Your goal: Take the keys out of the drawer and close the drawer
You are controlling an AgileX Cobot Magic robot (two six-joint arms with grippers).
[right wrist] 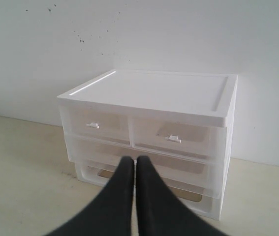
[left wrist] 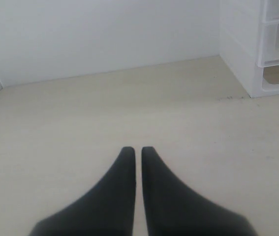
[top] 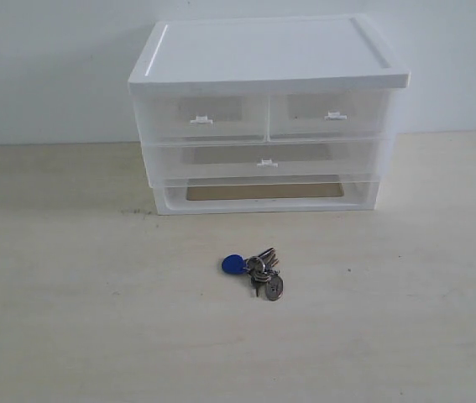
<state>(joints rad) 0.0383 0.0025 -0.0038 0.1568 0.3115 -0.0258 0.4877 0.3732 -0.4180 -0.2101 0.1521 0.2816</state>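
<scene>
Blue is what I spot first: the blue fob on the keys (top: pixel 254 270), which lie on the pale wooden table (top: pixel 70 327) just below the middle of the outside picture, out in the open and a little way in front of the white plastic drawer box (top: pixel 263 50). The wide drawer (top: pixel 221 158) with the one small white handle (top: pixel 267 163) sits in the middle of that box. It looks pushed in, level with the small top drawers (top: pixel 208 113), so I think the job is about done. The left claw (left wrist: pixel 138 150) has its two black fingers almost touching, with only a thin line between them. It holds nothing and points at bare table. The right claw (right wrist: pixel 135 160) is pinched together the same way, holding nothing too, and it points right at the wide drawer's front. If it went forward, it could bump the light box and slide it back. If an arm swung low over the table, it could knock the keys away.
</scene>
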